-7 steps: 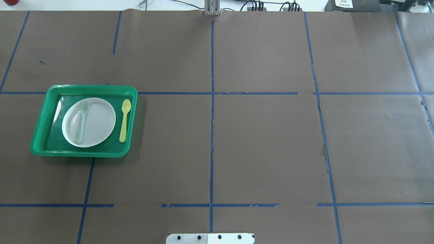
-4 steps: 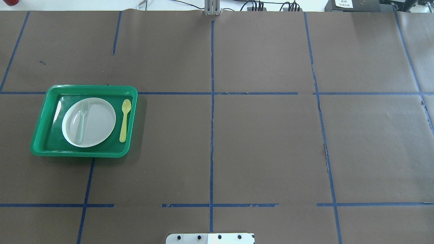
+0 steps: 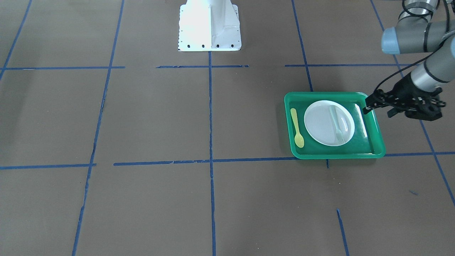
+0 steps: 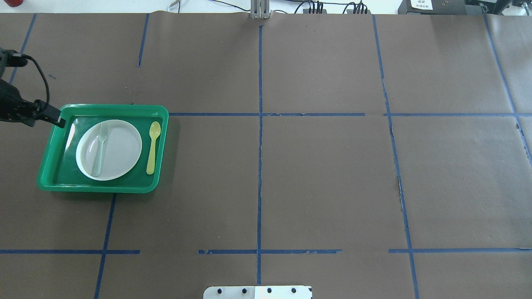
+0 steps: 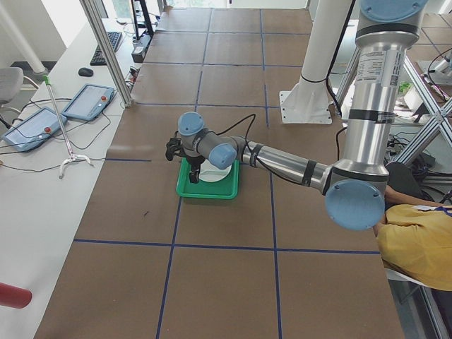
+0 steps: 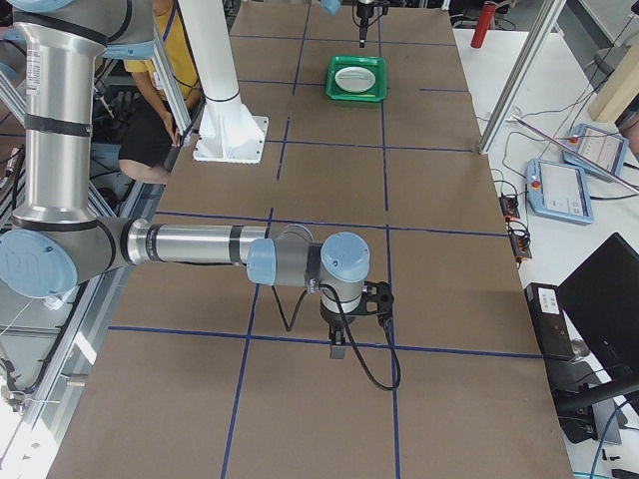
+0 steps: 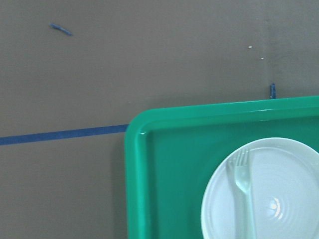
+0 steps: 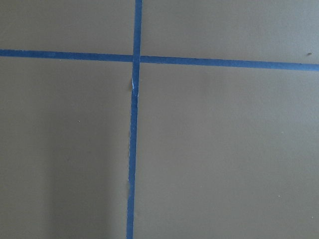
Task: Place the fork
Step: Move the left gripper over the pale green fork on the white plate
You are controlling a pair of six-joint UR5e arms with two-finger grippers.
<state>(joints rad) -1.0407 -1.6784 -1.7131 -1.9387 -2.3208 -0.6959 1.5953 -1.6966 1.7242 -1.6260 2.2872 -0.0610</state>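
The pale translucent fork (image 4: 99, 149) lies on the left half of a white plate (image 4: 120, 149) inside a green tray (image 4: 104, 187), tines toward the far side. It also shows in the front view (image 3: 336, 122) and the left wrist view (image 7: 244, 199). My left gripper (image 3: 378, 109) hovers at the tray's far-left corner (image 4: 45, 119), open and empty, apart from the fork. My right gripper (image 6: 339, 344) shows only in the right side view, over bare table far from the tray; it is open.
A yellow-green spoon (image 4: 152, 147) lies in the tray to the right of the plate. The table is brown paper with blue tape lines. The robot's white base (image 3: 209, 25) stands at the near middle edge.
My left gripper has come into the overhead view from the left edge and now hangs at the tray's far-left corner. The fork, plate, spoon and tray have not moved.
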